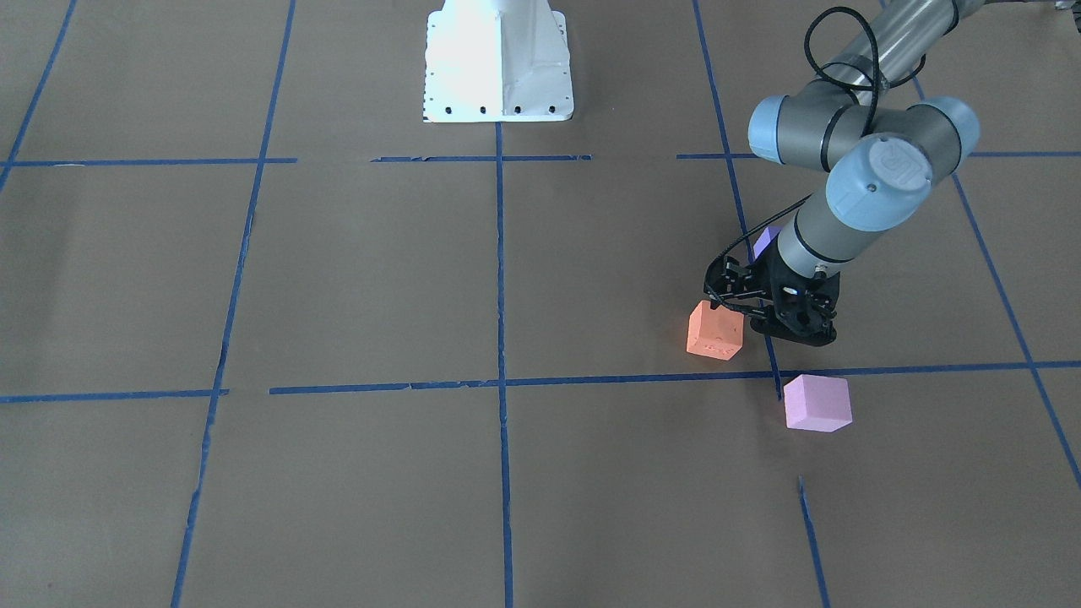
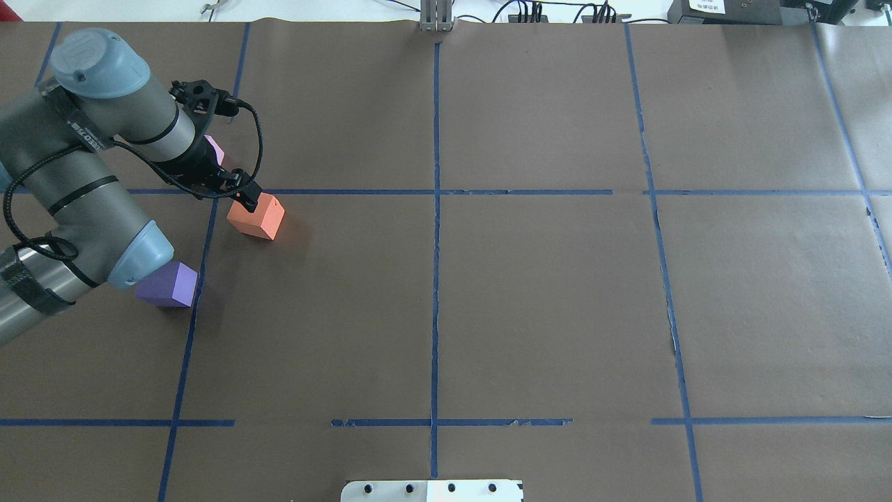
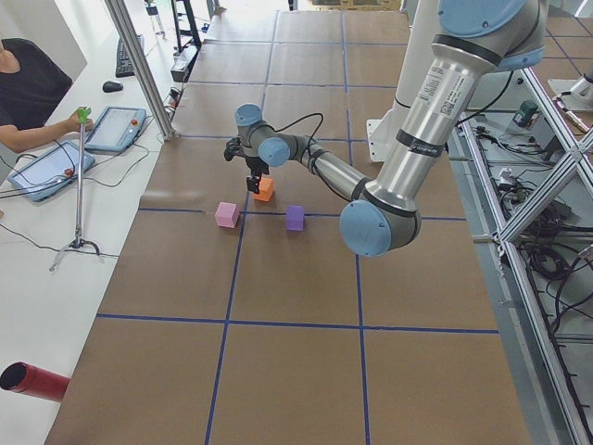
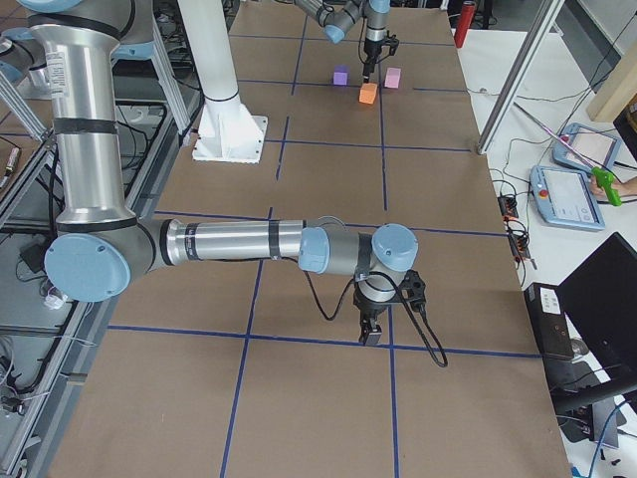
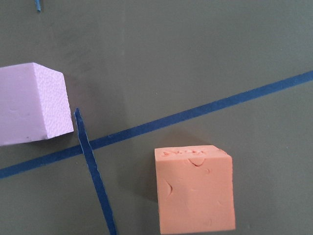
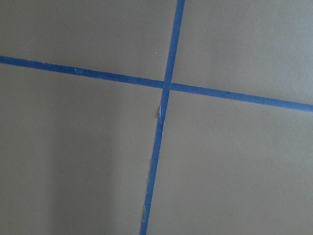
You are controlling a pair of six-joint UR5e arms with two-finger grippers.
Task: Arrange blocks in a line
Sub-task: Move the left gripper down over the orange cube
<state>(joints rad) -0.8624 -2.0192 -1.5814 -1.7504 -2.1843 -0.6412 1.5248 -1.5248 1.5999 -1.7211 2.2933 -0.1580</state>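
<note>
The orange block sits on the brown table paper just behind a blue tape line; it also shows in the overhead view and the left wrist view. The pink block lies just across that line, partly hidden by the arm in the overhead view. The purple block lies nearer the robot, half under the left arm's elbow. My left gripper stands low right beside the orange block, looks open and holds nothing. My right gripper hangs far away over bare paper; I cannot tell its state.
The robot's white base stands at the table's near middle. Blue tape lines divide the brown paper into squares. An operator and tablets are beyond the table's far edge.
</note>
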